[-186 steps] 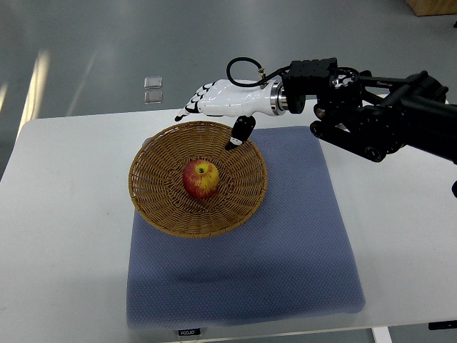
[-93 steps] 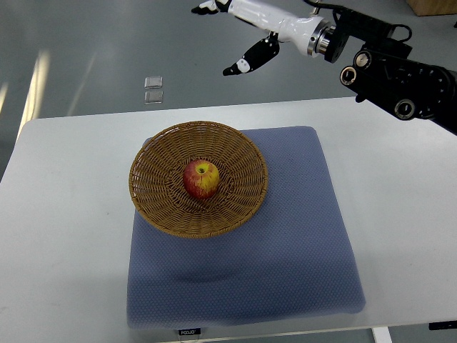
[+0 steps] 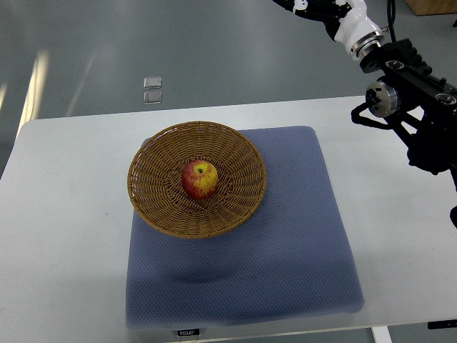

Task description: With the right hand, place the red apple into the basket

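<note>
A red and yellow apple [image 3: 200,179] lies in the middle of a round wicker basket [image 3: 153,204], stem end up. The basket stands on the far left part of a blue-grey mat [image 3: 285,243]. My right arm [image 3: 418,107] comes in from the right edge and rises toward the top of the picture. Only the wrist, the base and the thumb of my right hand [image 3: 325,10] show at the top edge, well beyond the table and far from the basket; the rest of the hand is cut off. Nothing touches the apple.
The mat lies on a white table [image 3: 64,214] whose far edge runs just behind the basket. Grey floor lies beyond, with two small pale squares [image 3: 152,89] on it. The black arm joints hang over the table's far right corner.
My right hand has pulled away from the basket's far rim, rising up and to the right until it is mostly out of the picture. The apple stays in the basket.
</note>
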`<state>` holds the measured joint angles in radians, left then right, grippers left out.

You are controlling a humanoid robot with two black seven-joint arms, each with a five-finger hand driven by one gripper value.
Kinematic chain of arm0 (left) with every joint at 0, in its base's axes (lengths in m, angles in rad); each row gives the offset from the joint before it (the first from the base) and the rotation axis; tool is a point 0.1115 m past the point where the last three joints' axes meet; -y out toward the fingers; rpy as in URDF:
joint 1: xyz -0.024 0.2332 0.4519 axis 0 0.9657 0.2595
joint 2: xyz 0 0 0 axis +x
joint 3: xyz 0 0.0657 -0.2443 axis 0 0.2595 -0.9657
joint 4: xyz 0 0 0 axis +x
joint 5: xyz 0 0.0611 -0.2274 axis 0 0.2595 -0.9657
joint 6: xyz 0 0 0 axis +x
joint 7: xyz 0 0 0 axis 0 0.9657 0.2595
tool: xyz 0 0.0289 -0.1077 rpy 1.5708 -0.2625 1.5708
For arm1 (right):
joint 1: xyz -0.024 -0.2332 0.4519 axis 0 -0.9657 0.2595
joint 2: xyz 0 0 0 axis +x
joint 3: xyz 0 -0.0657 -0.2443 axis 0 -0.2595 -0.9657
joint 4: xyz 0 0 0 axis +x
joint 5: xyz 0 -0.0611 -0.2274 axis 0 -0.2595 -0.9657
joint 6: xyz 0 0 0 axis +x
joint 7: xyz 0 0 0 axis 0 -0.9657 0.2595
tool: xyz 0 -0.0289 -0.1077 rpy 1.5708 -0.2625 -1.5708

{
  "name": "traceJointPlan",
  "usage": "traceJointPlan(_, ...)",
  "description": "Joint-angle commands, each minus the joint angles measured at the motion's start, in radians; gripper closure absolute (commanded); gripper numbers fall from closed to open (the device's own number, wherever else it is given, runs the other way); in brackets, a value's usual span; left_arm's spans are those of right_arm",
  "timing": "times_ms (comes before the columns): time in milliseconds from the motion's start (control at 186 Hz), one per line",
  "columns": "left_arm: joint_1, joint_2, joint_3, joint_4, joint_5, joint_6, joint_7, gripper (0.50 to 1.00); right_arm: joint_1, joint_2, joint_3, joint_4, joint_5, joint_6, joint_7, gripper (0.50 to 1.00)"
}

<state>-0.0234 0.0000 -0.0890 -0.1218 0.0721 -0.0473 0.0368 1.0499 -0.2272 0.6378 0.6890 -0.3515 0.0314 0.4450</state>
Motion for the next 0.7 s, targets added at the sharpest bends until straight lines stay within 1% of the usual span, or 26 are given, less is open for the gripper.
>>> traceJointPlan(0, 0.0, 0.0, 0.0, -0.001, 0.0, 0.0, 0.0, 0.5, -0.036, 0.028, 0.0, -0.008, 0.111, -0.016, -0.029, 0.587)
traceJointPlan(32, 0.0, 0.0, 0.0, 0.001, 0.0, 0.0, 0.0, 0.5, -0.045, 0.032, 0.0, -0.008, 0.129, -0.024, -0.042, 0.587)
traceJointPlan(75, 0.0, 0.0, 0.0, 0.001, 0.0, 0.0, 0.0, 0.5, -0.045, 0.032, 0.0, -0.008, 0.129, -0.024, -0.042, 0.587)
traceJointPlan(81, 0.0, 0.0, 0.0, 0.001, 0.0, 0.0, 0.0, 0.5, -0.057, 0.043, 0.006, -0.009, 0.169, -0.042, -0.057, 0.587)
traceJointPlan(119, 0.0, 0.0, 0.0, 0.001, 0.0, 0.0, 0.0, 0.5, -0.065, 0.054, 0.014, -0.009, 0.218, -0.064, -0.072, 0.587)
traceJointPlan(215, 0.0, 0.0, 0.0, 0.001, 0.0, 0.0, 0.0, 0.5, -0.085, 0.066, 0.019, -0.009, 0.328, -0.091, -0.111, 0.587)
traceJointPlan(339, 0.0, 0.0, 0.0, 0.001, 0.0, 0.0, 0.0, 0.5, -0.088, 0.072, 0.019, -0.011, 0.448, -0.116, -0.12, 0.587)
traceJointPlan(436, 0.0, 0.0, 0.0, 0.001, 0.0, 0.0, 0.0, 0.5, -0.093, 0.072, 0.019, -0.011, 0.545, -0.169, -0.135, 0.587)
traceJointPlan(474, 0.0, 0.0, 0.0, 0.001, 0.0, 0.0, 0.0, 0.5, -0.097, 0.072, 0.02, -0.011, 0.572, -0.171, -0.137, 0.587)
traceJointPlan(560, 0.0, 0.0, 0.0, 0.001, 0.0, 0.0, 0.0, 0.5, -0.105, 0.072, 0.02, -0.011, 0.598, -0.163, -0.135, 0.587)
traceJointPlan(566, 0.0, 0.0, 0.0, 0.001, 0.0, 0.001, 0.0, 0.5, -0.119, 0.072, 0.023, -0.011, 0.614, -0.139, -0.135, 0.585)
traceJointPlan(609, 0.0, 0.0, 0.0, -0.001, 0.0, 0.0, 0.0, 0.5, -0.13, 0.072, 0.025, -0.013, 0.614, -0.097, -0.127, 0.587)
traceJointPlan(620, 0.0, 0.0, 0.0, 0.001, 0.0, 0.001, 0.0, 0.5, -0.134, 0.072, 0.025, -0.016, 0.614, -0.073, -0.126, 0.585)
traceJointPlan(636, 0.0, 0.0, 0.0, 0.001, 0.0, 0.0, 0.0, 0.5, -0.137, 0.072, 0.026, -0.017, 0.614, -0.061, -0.126, 0.587)
traceJointPlan(695, 0.0, 0.0, 0.0, 0.001, 0.0, 0.0, 0.0, 0.5, -0.148, 0.072, 0.036, -0.043, 0.606, 0.021, -0.126, 0.587)
